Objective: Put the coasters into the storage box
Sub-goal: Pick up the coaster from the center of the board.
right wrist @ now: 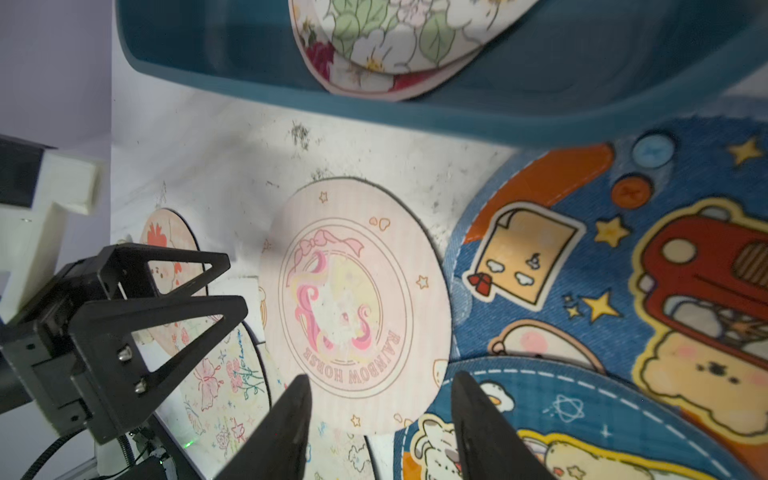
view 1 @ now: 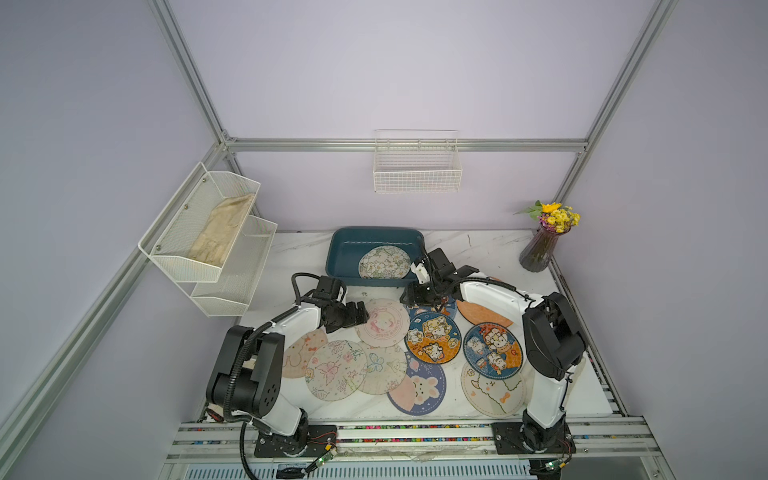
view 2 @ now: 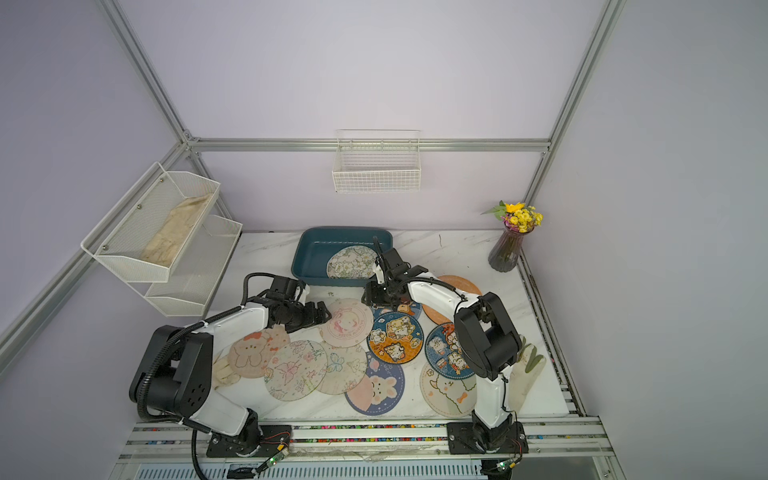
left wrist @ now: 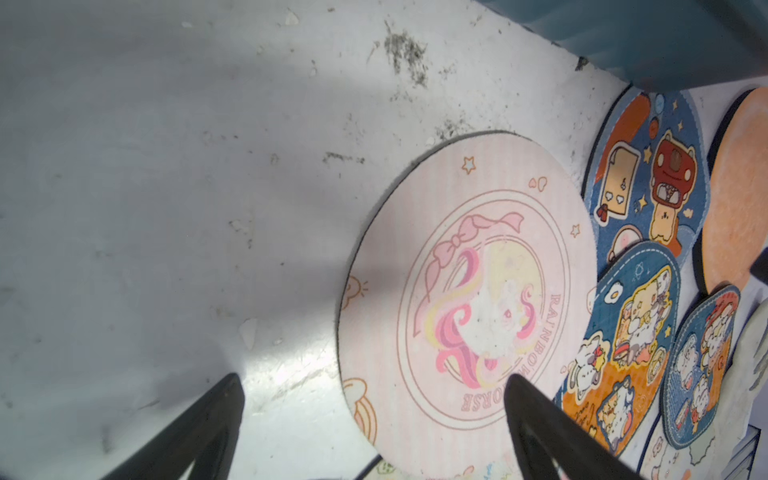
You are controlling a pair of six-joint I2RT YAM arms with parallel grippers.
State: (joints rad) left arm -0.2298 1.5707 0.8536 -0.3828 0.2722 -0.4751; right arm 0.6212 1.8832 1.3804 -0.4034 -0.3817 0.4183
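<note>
Your left gripper [left wrist: 374, 378] is released, its black fingers [left wrist: 536, 419] spread wide with nothing between them. One finger is over the bare white marble-patterned tabletop [left wrist: 166, 166]. The other is over the edge of a pink round fabric coaster [left wrist: 469, 291] printed with a unicorn and the words "Rainbow Horse". You cannot tell whether the tips touch the surface.

Your right gripper [right wrist: 380, 390] is also released, jaws partly spread and empty. It hangs over the spot where the pink coaster meets a blue denim-look round coaster [right wrist: 623, 257] printed with a red car and a bear.

Just behind both grippers, at the back centre of the table, sits the shallow dark teal rectangular plastic storage box [view 1: 345, 257]. Inside it lies a cream round coaster with white flowers and green leaves [view 1: 384, 262]. The right wrist view shows a second, red-flowered coaster [right wrist: 365, 85] beneath it.

The remaining coasters lie loose and overlapping on the table between the arms. A plain orange round coaster [view 1: 486, 313] is partly under the right forearm. A blue-and-orange cartoon-animal coaster [view 1: 432, 336] lies beside the pink one, and a cream butterfly coaster [view 1: 336, 370] lies nearer the left arm.
</note>
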